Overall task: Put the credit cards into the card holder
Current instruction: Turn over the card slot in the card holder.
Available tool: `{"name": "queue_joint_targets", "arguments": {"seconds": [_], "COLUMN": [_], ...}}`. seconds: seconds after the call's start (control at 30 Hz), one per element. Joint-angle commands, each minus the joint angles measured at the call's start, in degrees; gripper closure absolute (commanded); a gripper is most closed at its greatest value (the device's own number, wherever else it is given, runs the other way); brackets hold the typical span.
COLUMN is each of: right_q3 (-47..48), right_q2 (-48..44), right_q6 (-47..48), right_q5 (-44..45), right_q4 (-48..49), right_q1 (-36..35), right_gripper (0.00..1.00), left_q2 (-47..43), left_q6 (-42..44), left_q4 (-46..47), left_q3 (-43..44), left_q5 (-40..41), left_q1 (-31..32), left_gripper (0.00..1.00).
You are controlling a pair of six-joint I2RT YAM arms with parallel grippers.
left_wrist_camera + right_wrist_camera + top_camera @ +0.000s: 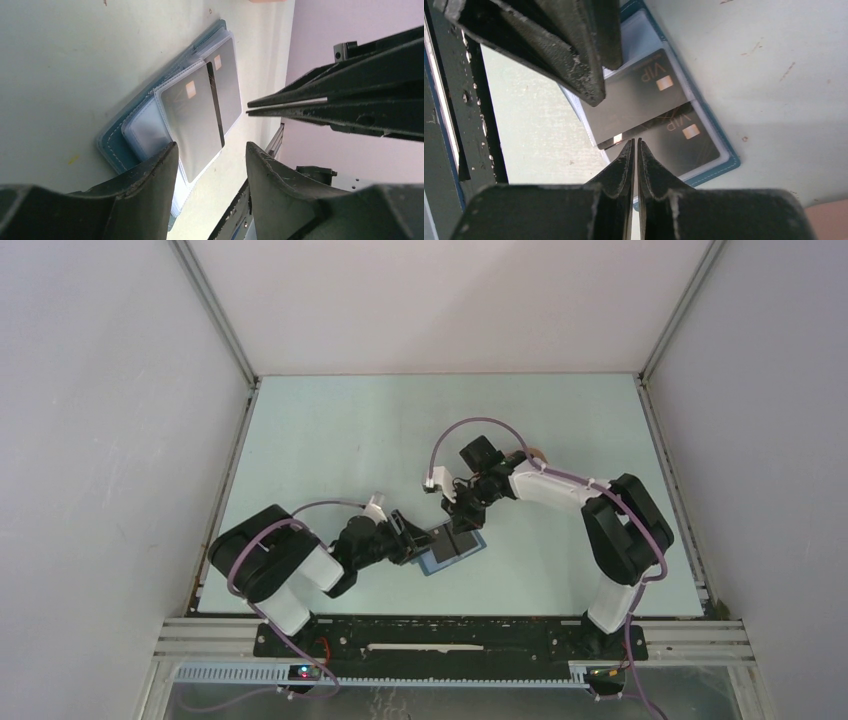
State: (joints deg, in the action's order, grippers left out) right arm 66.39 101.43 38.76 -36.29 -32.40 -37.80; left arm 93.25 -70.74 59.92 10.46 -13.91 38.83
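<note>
The dark-blue card holder [456, 548] lies open on the table between my two grippers. In the left wrist view the holder [116, 144] shows clear sleeves, with two dark grey credit cards tucked inside them: one [192, 117] partly overlaps the other [229, 82]. The right wrist view shows both cards, the upper [634, 100] and the lower [686, 145], in the holder [724, 156]. My left gripper [210, 150] is open, its left finger over the sleeves' near edge. My right gripper [634, 142] is shut, with nothing visible between its fingers. Its tips hover just beside the upper card's corner.
A peach-pink tray shows only as an edge at the right wrist view's bottom right corner [828, 220] and behind the right arm [536, 453]. White walls enclose the table on three sides. The table's front rail [450, 630] runs close in front of the holder.
</note>
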Motion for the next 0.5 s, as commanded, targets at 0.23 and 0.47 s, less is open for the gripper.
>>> {"name": "queue_joint_targets", "arguments": {"seconds": [0.23,0.47], "right_q3": [5.02,5.5], "right_q2": [3.61,3.13], "right_q6": [-5.21,-6.1], "right_q5": [-1.97,-3.36], "right_q4": [-2.6,-3.18], "right_q1": [0.85,1.89], "right_gripper": [0.89,0.9], "left_q2": [3.93,7.8], "left_q6": [-3.09,-6.18], "left_q4": [11.05,19.43], "left_q3": [-2.93,-3.14], "left_q5": [-1.69,-2.66], "left_q1": [-0.37,-0.33], "left_gripper": [0.43,0.45]}}
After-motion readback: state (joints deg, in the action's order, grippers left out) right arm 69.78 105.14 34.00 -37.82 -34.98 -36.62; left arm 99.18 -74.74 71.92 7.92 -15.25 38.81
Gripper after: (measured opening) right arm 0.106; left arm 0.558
